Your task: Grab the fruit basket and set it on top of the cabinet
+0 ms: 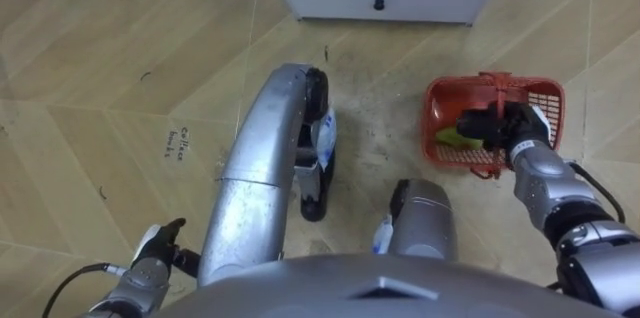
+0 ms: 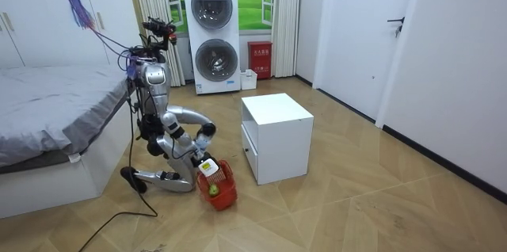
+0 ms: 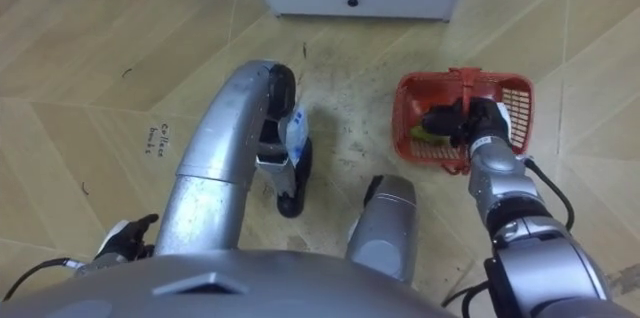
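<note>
The fruit basket [image 1: 548,98], at the right of the left eye view, is smooth red plastic lattice with a slight gloss. The floor [image 1: 100,48] is wood-look planking with a dull sheen and dark scuffs. At top centre, the white cabinet [image 1: 430,0] looks smooth and matt.

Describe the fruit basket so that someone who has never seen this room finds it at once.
Find the white one-drawer cabinet on the wooden floor. Before it, at the kneeling robot's right, sits the fruit basket, the right hand closed on its handle. It is the only red, latticed thing there, with yellow-green fruit inside.
</note>
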You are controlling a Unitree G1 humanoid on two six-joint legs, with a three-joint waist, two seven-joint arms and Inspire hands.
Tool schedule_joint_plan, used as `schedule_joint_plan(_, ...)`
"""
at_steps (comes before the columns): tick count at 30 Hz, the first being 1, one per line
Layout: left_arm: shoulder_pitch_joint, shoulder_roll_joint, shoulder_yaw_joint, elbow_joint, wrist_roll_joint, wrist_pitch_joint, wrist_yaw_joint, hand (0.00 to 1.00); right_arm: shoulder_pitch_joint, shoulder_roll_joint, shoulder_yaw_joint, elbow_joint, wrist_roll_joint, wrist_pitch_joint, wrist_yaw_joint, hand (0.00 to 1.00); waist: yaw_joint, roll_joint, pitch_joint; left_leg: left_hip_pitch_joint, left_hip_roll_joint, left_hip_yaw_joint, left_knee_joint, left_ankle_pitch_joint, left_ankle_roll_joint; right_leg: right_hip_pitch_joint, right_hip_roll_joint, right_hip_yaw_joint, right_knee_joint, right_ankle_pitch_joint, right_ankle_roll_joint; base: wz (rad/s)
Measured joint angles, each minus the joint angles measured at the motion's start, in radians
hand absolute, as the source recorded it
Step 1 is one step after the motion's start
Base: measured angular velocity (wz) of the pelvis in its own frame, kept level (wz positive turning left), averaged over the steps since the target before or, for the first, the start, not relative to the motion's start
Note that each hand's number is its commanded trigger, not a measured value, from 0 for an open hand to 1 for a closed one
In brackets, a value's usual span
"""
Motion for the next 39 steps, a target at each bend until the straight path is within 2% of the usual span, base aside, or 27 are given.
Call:
schedule_joint_plan(4,-0.007,-0.003,-0.019,0.001,-0.001,0.002,0.001,0.0,-0.008,-0.002,0.019,0.031,-0.005,0.0,0.001,1.0,0.0,-0.003,0.0016,0.006,-0.001,0.0,0.002,0.0,0.0,0.009,0.0,0.0,0.001,0.0,0.0,0.0)
schedule_joint_plan(7,-0.026,-0.005,-0.02,0.002,-0.019,0.001,0.0,0.0,-0.007,-0.001,0.028,0.03,-0.021,0.007,0.004,1.0,-0.005,-0.011,0.0065,0.016,-0.001,-0.001,0.006,-0.002,0.004,0.021,0.0,0.0,0.002,0.0,0.0,-0.02)
schedule_joint_plan(11,-0.064,-0.008,-0.016,0.002,-0.017,0.001,-0.006,0.0,-0.008,0.0,0.029,0.008,-0.071,0.009,0.001,1.0,-0.009,-0.017,0.0059,0.025,-0.003,-0.014,0.022,-0.006,0.011,0.039,0.011,0.002,0.001,0.0,0.0,-0.07)
schedule_joint_plan(13,-0.086,-0.008,-0.007,0.003,-0.017,0.001,-0.008,0.0,-0.007,0.0,0.028,-0.031,-0.119,0.009,0.0,1.0,-0.027,-0.026,0.0062,0.027,-0.006,-0.013,0.023,-0.009,0.016,0.045,0.01,0.002,0.002,0.0,0.0,0.0)
schedule_joint_plan(14,-0.101,-0.008,-0.006,0.007,-0.018,0.002,-0.009,0.0,-0.007,0.001,0.029,-0.064,-0.134,0.009,-0.003,1.0,-0.042,-0.029,0.0057,0.028,-0.014,-0.018,0.026,-0.009,0.016,0.053,0.009,-0.001,0.0,0.0,0.0,0.0)
schedule_joint_plan(16,-0.119,-0.008,0.017,0.0,-0.019,0.001,-0.009,0.0,-0.006,0.0,0.033,-0.14,-0.161,0.013,-0.015,1.0,-0.071,-0.034,-0.0002,0.022,-0.029,-0.033,0.037,-0.017,0.02,0.058,0.015,0.005,-0.003,0.0,0.0,-0.08)
schedule_joint_plan(17,-0.128,-0.008,0.023,0.0,-0.019,0.001,-0.008,0.0,-0.006,0.0,0.033,-0.154,-0.17,0.013,-0.018,1.0,-0.08,-0.035,-0.0005,0.022,-0.036,-0.036,0.038,-0.018,0.02,0.062,0.013,0.005,-0.006,0.0,0.0,-0.05)
schedule_joint_plan(19,-0.161,-0.007,0.026,0.007,-0.02,0.001,-0.008,0.0,-0.006,0.001,0.033,-0.182,-0.194,0.014,-0.025,1.0,-0.094,-0.035,-0.0011,0.032,-0.039,-0.038,0.042,-0.024,0.032,0.077,0.016,0.007,-0.018,0.0,0.0,-0.02)
schedule_joint_plan(20,-0.174,-0.007,0.026,0.011,-0.02,0.001,-0.007,0.0,-0.006,0.002,0.033,-0.199,-0.206,0.018,-0.03,1.0,-0.096,-0.036,-0.0013,0.044,-0.036,-0.037,0.043,-0.028,0.042,0.092,0.029,0.023,-0.035,-0.001,0.002,-0.18)
schedule_joint_plan(21,-0.182,-0.007,0.027,0.01,-0.02,-0.007,-0.007,0.0,-0.006,0.003,0.035,-0.219,-0.222,0.018,-0.028,1.0,-0.095,-0.036,-0.0017,0.062,-0.031,-0.037,0.039,-0.031,0.048,0.102,0.057,0.057,-0.061,-0.005,0.01,-0.41)
schedule_joint_plan(22,-0.182,-0.007,0.034,0.006,-0.019,-0.01,-0.005,0.0,-0.006,0.003,0.035,-0.244,-0.244,0.018,-0.027,1.0,-0.092,-0.036,-0.0024,0.081,-0.026,-0.038,0.027,-0.032,0.051,0.108,0.08,0.091,-0.092,-0.01,0.015,-0.5)
schedule_joint_plan(23,-0.184,-0.007,0.038,0.005,-0.019,-0.01,-0.003,0.0,-0.006,0.003,0.035,-0.256,-0.259,0.018,-0.028,1.0,-0.091,-0.035,-0.0029,0.091,-0.019,-0.038,0.019,-0.031,0.052,0.108,0.093,0.105,-0.109,-0.01,0.015,-0.58)
schedule_joint_plan(24,-0.181,-0.008,0.056,0.005,-0.02,-0.008,0.005,0.0,-0.006,0.006,0.038,-0.273,-0.281,0.017,-0.029,1.0,-0.092,-0.031,-0.0053,0.116,0.0,-0.04,-0.008,-0.03,0.054,0.106,0.116,0.125,-0.157,-0.01,0.015,-0.47)
schedule_joint_plan(26,-0.176,-0.008,0.084,0.007,-0.02,-0.005,0.013,0.0,-0.005,0.009,0.038,-0.293,-0.336,0.018,-0.029,1.0,-0.089,-0.029,-0.0062,0.165,0.027,-0.046,-0.085,-0.025,0.064,0.107,0.125,0.129,-0.263,-0.009,0.015,-0.59)
schedule_joint_plan(27,-0.166,-0.008,0.103,0.003,-0.02,-0.004,0.014,0.0,0.002,0.008,0.038,-0.323,-0.353,0.019,-0.03,1.0,-0.083,-0.026,-0.0081,0.204,0.042,-0.059,-0.15,-0.02,0.057,0.11,0.124,0.123,-0.356,-0.009,0.016,-0.67)
schedule_joint_plan(28,-0.162,-0.008,0.113,0.004,-0.021,-0.003,0.015,0.0,0.008,0.009,0.038,-0.345,-0.36,0.018,-0.03,1.0,-0.082,-0.025,-0.0085,0.224,0.052,-0.065,-0.185,-0.013,0.053,0.115,0.125,0.12,-0.411,-0.008,0.019,-0.76)
schedule_joint_plan(30,-0.142,-0.008,0.148,0.004,-0.023,0.014,0.029,0.0,0.028,0.012,0.046,-0.429,-0.381,0.018,-0.031,1.0,-0.082,-0.021,-0.0111,0.309,0.073,-0.103,-0.339,0.042,0.043,0.154,0.138,0.101,-0.652,0.015,0.052,-0.8)
schedule_joint_plan(31,-0.138,-0.009,0.158,0.003,-0.023,0.017,0.031,0.0,0.037,0.011,0.046,-0.453,-0.382,0.017,-0.033,1.0,-0.083,-0.022,-0.0114,0.333,0.073,-0.114,-0.381,0.058,0.039,0.17,0.139,0.089,-0.716,0.024,0.064,-0.73)
schedule_joint_plan(32,-0.123,-0.009,0.181,0.005,-0.023,0.02,0.033,0.0,0.049,0.012,0.046,-0.481,-0.392,0.017,-0.043,1.0,-0.085,-0.024,-0.0117,0.38,0.08,-0.128,-0.448,0.103,0.046,0.216,0.146,0.072,-0.842,0.052,0.073,-0.66)
schedule_joint_plan(33,-0.113,-0.004,0.2,0.007,-0.023,0.021,0.033,0.0,0.053,0.021,0.046,-0.492,-0.404,0.016,-0.05,1.0,-0.08,-0.023,-0.0088,0.405,0.111,-0.134,-0.448,0.178,0.073,0.269,0.166,0.073,-0.949,0.101,0.067,-0.61)
schedule_joint_plan(34,-0.105,0.008,0.205,0.005,-0.019,0.019,0.031,0.0,0.085,0.027,0.032,-0.516,-0.412,0.017,-0.06,1.0,-0.07,-0.024,-0.0002,0.399,0.103,-0.092,-0.459,0.216,0.074,0.344,0.18,0.068,-1.04,0.129,0.068,-0.2)
schedule_joint_plan(35,-0.108,0.01,0.201,-0.005,-0.018,0.018,0.03,0.0,0.111,0.017,0.019,-0.546,-0.41,0.016,-0.062,1.0,-0.07,-0.037,-0.0041,0.404,0.08,-0.047,-0.549,0.217,0.076,0.364,0.174,0.067,-1.077,0.129,0.068,0.51)
schedule_joint_plan(36,-0.111,0.009,0.195,-0.055,-0.021,0.022,0.029,0.0,0.141,-0.006,-0.008,-0.603,-0.41,0.01,-0.061,1.0,-0.088,-0.056,-0.0214,0.423,0.061,0.021,-0.724,0.242,0.112,0.384,0.172,0.051,-1.125,0.131,0.075,0.68)
schedule_joint_plan(37,-0.111,0.016,0.21,-0.078,-0.018,0.03,0.035,0.0,0.144,-0.007,-0.014,-0.624,-0.415,0.01,-0.059,1.0,-0.082,-0.067,-0.0235,0.432,0.066,0.033,-0.763,0.246,0.125,0.375,0.171,0.047,-1.148,0.141,0.086,0.49)
schedule_joint_plan(38,-0.11,0.015,0.215,-0.091,-0.018,0.034,0.039,0.0,0.147,-0.006,-0.015,-0.651,-0.42,0.01,-0.058,1.0,-0.076,-0.067,-0.0235,0.44,0.066,0.026,-0.796,0.256,0.115,0.361,0.168,0.048,-1.166,0.131,0.083,-0.18)
schedule_joint_plan(39,-0.098,0.01,0.216,-0.107,-0.018,0.034,0.052,0.0,0.168,-0.005,-0.013,-0.715,-0.44,0.003,-0.054,1.0,-0.068,-0.066,-0.0235,0.477,0.066,0.016,-0.874,0.292,0.103,0.333,0.141,0.044,-1.212,0.112,0.082,-0.62)
